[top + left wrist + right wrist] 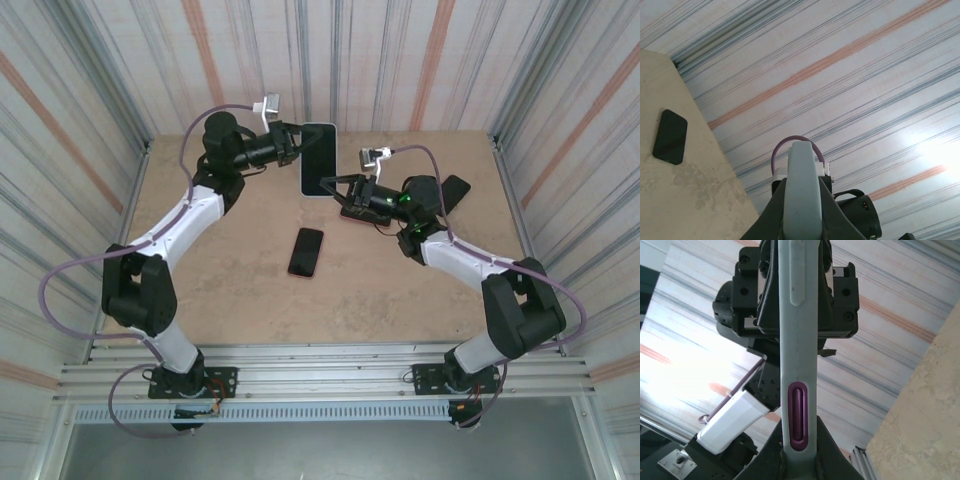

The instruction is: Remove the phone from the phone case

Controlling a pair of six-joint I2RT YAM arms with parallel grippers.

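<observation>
**Top external.**
- Item 1: the phone (pixel 318 155), dark screen up, sits in its pale phone case (pixel 304 186). I see it lifted over the far middle of the table (pixel 240 300), held between the two arms.
- Item 2: the left gripper (pixel 297 140) is clamped on the case's upper left edge.
- Item 3: the right gripper (pixel 328 184) is pinched on the case's lower right corner.
- Item 4: a spare phone (pixel 306 251) with a reddish rim lies flat mid-table, well apart from the held one.
- Item 5: a dark handset (pixel 456 188) lies at the far right, partly behind the right arm.
- Item 6: a flat reddish piece (pixel 352 213) lies under the right wrist. I cannot tell what it is.

**Left wrist.**
- The left gripper (pixel 802 220) is closed tight on the phone case (pixel 802 185), seen edge-on and running straight up the middle. Its dark fingers (pixel 771 222) press both faces.
- The dark handset (pixel 670 136) lies flat on the table at left.

**Right wrist.**
- The right gripper (pixel 798 467) is closed on the near end of the phone case (pixel 798 355), again edge-on.
- A purple side button (pixel 798 413) sits just above my fingers (pixel 832 455).
- The left gripper (pixel 797 270) grips the far end of the opposite edge.
</observation>
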